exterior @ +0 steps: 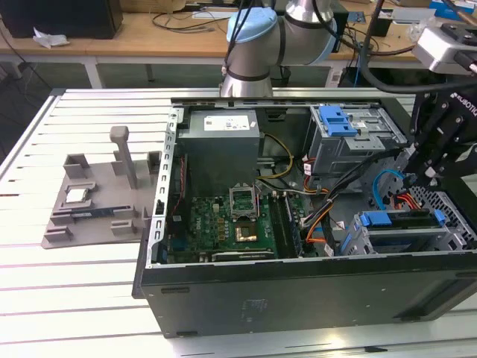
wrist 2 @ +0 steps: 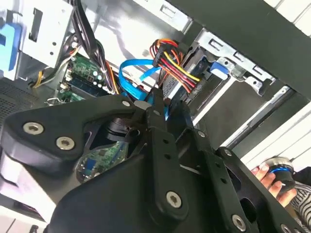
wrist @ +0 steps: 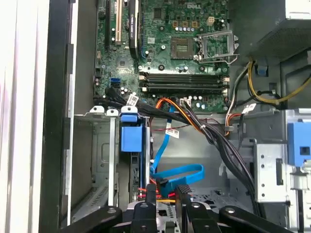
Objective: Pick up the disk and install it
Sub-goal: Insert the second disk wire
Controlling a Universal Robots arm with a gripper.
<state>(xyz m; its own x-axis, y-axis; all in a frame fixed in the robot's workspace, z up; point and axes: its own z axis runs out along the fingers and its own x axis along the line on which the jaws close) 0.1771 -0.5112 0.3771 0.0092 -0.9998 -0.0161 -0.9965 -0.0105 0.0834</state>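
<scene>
Hanging over the front end of the open computer case (exterior: 298, 298), the gripper (exterior: 412, 177) is seen above the lower drive cage (exterior: 447, 242), at the case corner nearest the table's edge on the exterior view's right. In the first wrist view its black fingertips (wrist: 151, 193) are parted by a narrow gap, and nothing is gripped between them; red and yellow wires can be made out behind the gap. The disk (exterior: 395, 221) is seated in that lower cage, held in its blue carrier frame, and it is seen edge-on just beyond the gripper (wrist: 166, 191) in the first wrist view, the disk (wrist: 132, 140) being apart from the fingers. A blue flat cable (wrist: 180, 172) is looped just beside the cage. The motherboard (exterior: 231, 224) is laid along the case floor. A bare blue bracket (exterior: 335, 119) is set atop the upper drive cage. A gray fixture (exterior: 97, 201) is placed on the slatted table (exterior: 74, 298), towards its edge on the exterior view's left. A person's hand (wrist 2: 272, 179) is caught in the second wrist view.
</scene>
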